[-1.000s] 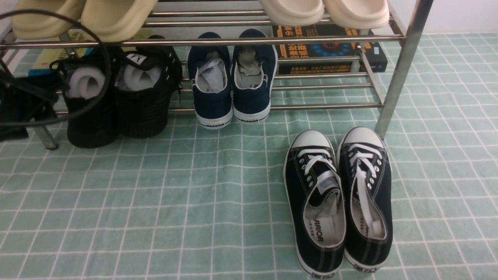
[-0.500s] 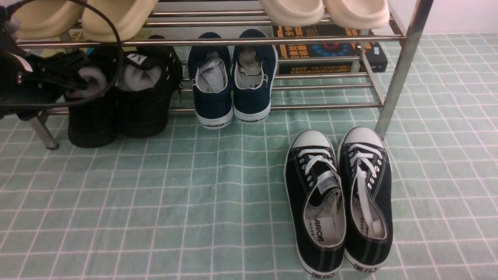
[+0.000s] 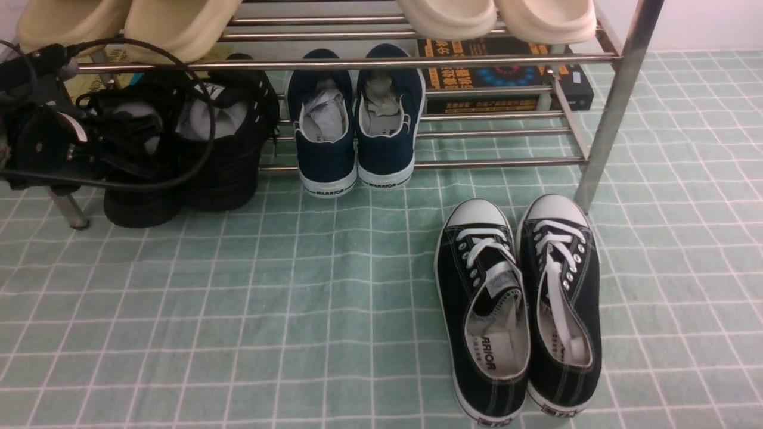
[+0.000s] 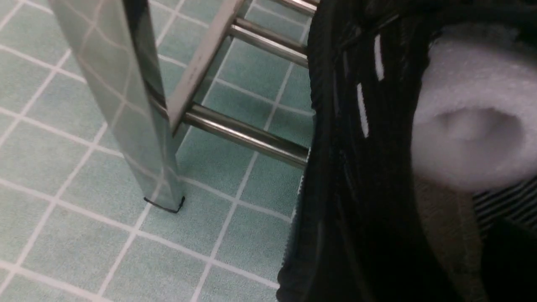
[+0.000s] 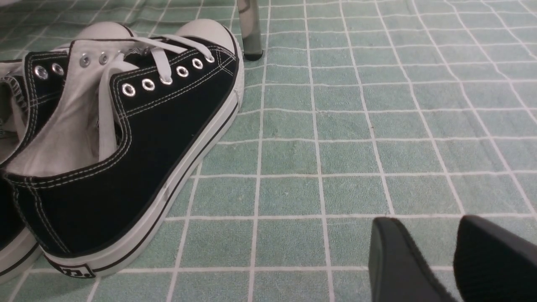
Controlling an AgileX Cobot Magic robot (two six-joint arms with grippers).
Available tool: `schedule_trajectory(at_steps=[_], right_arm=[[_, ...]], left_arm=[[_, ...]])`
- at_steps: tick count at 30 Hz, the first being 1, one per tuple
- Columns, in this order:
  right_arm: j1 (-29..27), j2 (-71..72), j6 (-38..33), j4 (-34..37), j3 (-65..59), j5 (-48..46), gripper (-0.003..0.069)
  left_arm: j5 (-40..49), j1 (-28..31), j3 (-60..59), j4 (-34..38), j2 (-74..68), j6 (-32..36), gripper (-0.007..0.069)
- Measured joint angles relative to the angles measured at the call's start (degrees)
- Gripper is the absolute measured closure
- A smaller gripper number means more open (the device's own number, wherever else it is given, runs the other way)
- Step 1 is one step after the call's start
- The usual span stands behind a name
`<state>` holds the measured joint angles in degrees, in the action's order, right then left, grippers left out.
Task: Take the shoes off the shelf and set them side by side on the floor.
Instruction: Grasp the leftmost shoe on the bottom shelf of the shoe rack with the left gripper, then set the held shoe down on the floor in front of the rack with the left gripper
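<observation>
The two black mesh shoes stand heel-out on the lower tier of the chrome shelf (image 3: pixel 369 62) at the left: one (image 3: pixel 140 199) beside the other (image 3: pixel 232 167), both with pale paper stuffing. My left gripper (image 3: pixel 128 134) is at the opening of the left shoe, with cables looping over it. Up close, the left wrist view shows that shoe's mesh side (image 4: pixel 352 167) with white dashes, its stuffing (image 4: pixel 470 109) and the shelf leg (image 4: pixel 126 105); the jaws are lost in the dark. My right gripper (image 5: pixel 423 222) hangs open low over the green grid floor (image 5: pixel 356 126), holding nothing.
A navy WARRIOR pair (image 3: pixel 354 137) sits mid-shelf. A black canvas pair (image 3: pixel 518 310) with white toe caps lies on the floor (image 3: pixel 268 310) by the right shelf leg (image 3: pixel 608 119), close to my right gripper. Cream slippers (image 3: pixel 179 24) occupy the top tier; a dark box (image 3: pixel 501 77) lies behind.
My left arm has swung right from the frame's left edge, and its gripper now sits at the opening of the left mesh shoe. The shoes have not moved.
</observation>
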<state>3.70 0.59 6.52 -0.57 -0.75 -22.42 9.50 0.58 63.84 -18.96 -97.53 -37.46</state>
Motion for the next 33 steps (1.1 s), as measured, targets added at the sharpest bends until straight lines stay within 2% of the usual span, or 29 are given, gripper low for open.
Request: schedule_trajectory(at_steps=[1,2,3,4,6,8,16,33], right_arm=[[0.0,0.0,0.0,0.0,0.0,0.0,0.0421],[0.0,0.0,0.0,0.0,0.0,0.0,0.0421],[0.0,0.0,0.0,0.0,0.0,0.0,0.0421],[0.0,0.0,0.0,0.0,0.0,0.0,0.0421],[0.0,0.0,0.0,0.0,0.0,0.0,0.0421],[0.0,0.0,0.0,0.0,0.0,0.0,0.042],[0.0,0.0,0.0,0.0,0.0,0.0,0.042],[0.0,0.0,0.0,0.0,0.0,0.0,0.042]], left_arm=[[0.0,-0.1,0.0,0.0,-0.3,0.0,0.0234],[0.2,-0.1,0.0,-0.1,-0.5,0.0,0.0302],[0.3,-0.1,0.0,-0.1,-0.6,0.0,0.033],[1.5,-0.1,0.0,-0.3,-0.8,0.0,0.0435],[2.7,-0.1,0.0,-0.3,-0.9,0.0,0.0558],[3.6,-0.1,0.0,-0.3,-0.7,0.0,0.0603],[13.5,-0.1,0.0,0.0,5.2,0.0,0.0613],[46.6,-0.1,-0.9,0.1,33.6,0.2,0.061]])
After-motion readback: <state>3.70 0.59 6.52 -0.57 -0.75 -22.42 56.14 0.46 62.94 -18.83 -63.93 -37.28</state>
